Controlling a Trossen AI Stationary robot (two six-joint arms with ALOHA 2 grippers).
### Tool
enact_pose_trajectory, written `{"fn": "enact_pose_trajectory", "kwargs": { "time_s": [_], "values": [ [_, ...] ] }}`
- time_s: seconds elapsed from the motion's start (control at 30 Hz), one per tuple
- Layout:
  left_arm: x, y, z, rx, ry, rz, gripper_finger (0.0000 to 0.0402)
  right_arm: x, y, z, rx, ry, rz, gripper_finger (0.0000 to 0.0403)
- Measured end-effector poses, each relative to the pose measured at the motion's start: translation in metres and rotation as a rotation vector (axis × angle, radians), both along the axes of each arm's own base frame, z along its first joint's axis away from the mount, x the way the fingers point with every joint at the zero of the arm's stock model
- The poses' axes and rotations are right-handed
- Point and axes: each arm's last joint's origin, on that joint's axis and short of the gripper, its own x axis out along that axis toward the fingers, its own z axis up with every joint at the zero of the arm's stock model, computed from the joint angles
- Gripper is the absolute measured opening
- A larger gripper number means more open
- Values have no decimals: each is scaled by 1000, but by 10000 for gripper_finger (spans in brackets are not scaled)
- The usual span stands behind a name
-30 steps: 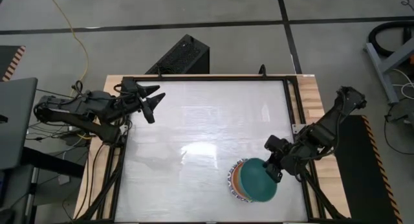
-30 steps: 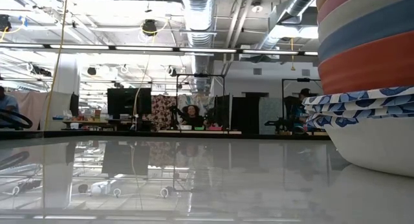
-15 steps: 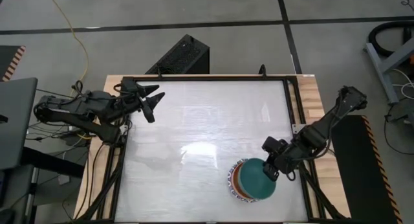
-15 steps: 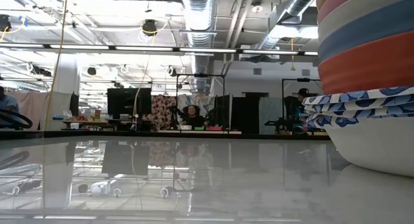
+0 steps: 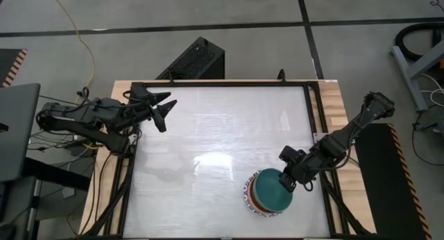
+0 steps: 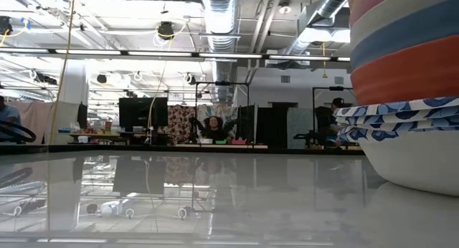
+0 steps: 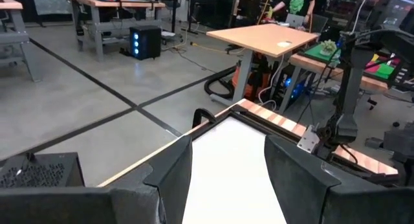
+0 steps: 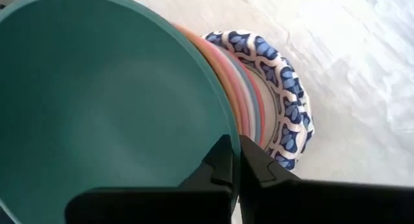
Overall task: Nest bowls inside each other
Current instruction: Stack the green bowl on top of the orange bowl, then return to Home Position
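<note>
At the near right part of the bench [image 5: 208,129], right pincer [image 8: 234,160] is pinching the rim of the teal bowl [image 8: 103,107], one finger inside and one outside, pressed tight on the wall. Teal bowl is sitting on top of the stack of bowls [image 5: 267,193], which is showing orange, pink, blue and patterned-rim layers under it in the right wrist view and resting on the bench close to its right edge. Teal bowl is looking offset toward one side of the stack, not centred, so seating is probably not finished. Risk: if the pincer is letting go while the bowl is tilted, it could be rocking or sliding off the lower rims. Risk: pulling away with fingers not fully spread could be dragging the teal bowl or tipping the tall stack, which the low view shows rising high. Pushing down off-centre could be shoving the whole stack toward the bench frame. Left pincer [image 5: 163,108] is waiting spread and empty at the far left corner, well apart.
</note>
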Motion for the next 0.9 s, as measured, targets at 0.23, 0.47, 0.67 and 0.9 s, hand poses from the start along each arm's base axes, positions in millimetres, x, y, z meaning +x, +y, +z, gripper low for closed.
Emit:
{"fn": "enact_pose_trajectory", "kwargs": {
  "time_s": [0.23, 0.47, 0.67, 0.9],
  "values": [
    [0, 0, 0, 0, -2, 12, 183, 3, -3, -2, 37, 27, 7, 87],
    [-1, 1, 0, 12, 7, 30, 183, 6, -5, 2, 46, -23, 25, 175],
    [1, -2, 0, -12, -5, -86, 183, -2, -19, 28, 45, -253, -11, 214],
    [-9, -1, 6, -124, -114, -126, 183, -24, -47, 57, -25, -488, -92, 212]
  ]
}}
